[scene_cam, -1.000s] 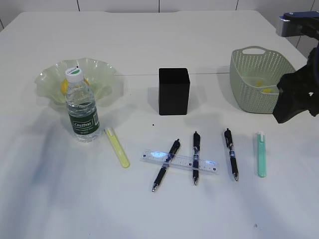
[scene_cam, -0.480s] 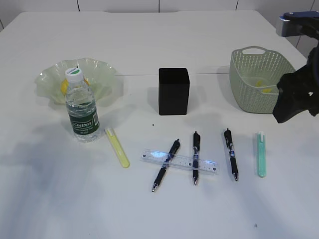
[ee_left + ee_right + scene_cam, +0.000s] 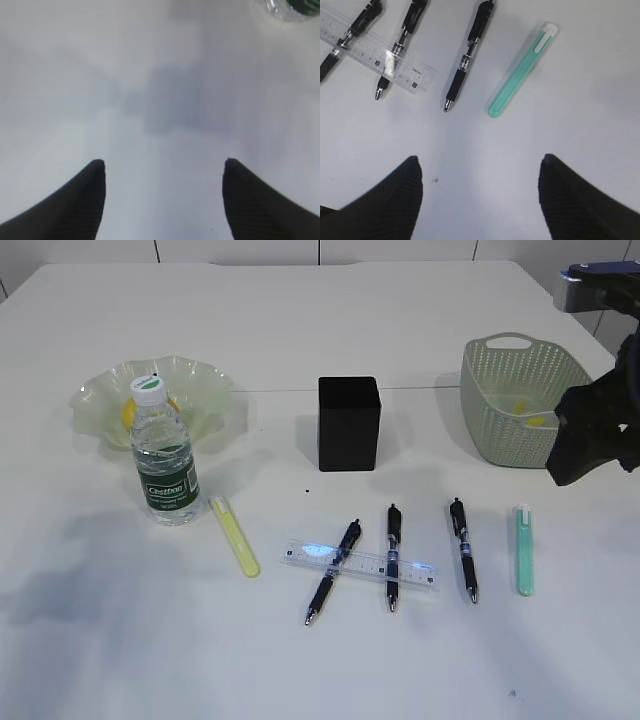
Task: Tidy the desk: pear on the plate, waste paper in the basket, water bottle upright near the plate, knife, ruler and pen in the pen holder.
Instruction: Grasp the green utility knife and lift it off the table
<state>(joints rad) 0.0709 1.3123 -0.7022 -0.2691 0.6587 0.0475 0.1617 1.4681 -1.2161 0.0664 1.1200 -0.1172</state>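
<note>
Pen holder (image 3: pixel 349 423): black box, upright at mid-counter (image 3: pixel 420 320), seen in the exterior view only. Same view: bottle (image 3: pixel 164 454) upright just in front of the green plate (image 3: pixel 100 400), something yellow on the plate behind the bottle; basket (image 3: pixel 520 400) at right, a yellow scrap inside; yellow knife (image 3: pixel 235 536) flat beside the bottle.

Ruler (image 3: pixel 359 563) flat in front of the holder, crossed by two pens (image 3: pixel 334 571) (image 3: pixel 392 556); third pen (image 3: pixel 464 548) apart to the right; green knife (image 3: pixel 525 548) farther right.

Right wrist view: right pincer (image 3: pixel 479 192) spread wide, empty, above bare counter, with ruler, pens and green knife ahead of the fingertips. Exterior view shows only the dark arm at the right edge, overlapping the basket's near corner.

Left wrist view: left pincer (image 3: pixel 164 192) spread wide, empty, over bare counter; bottle base at the top corner. Left arm outside the exterior view.
</note>
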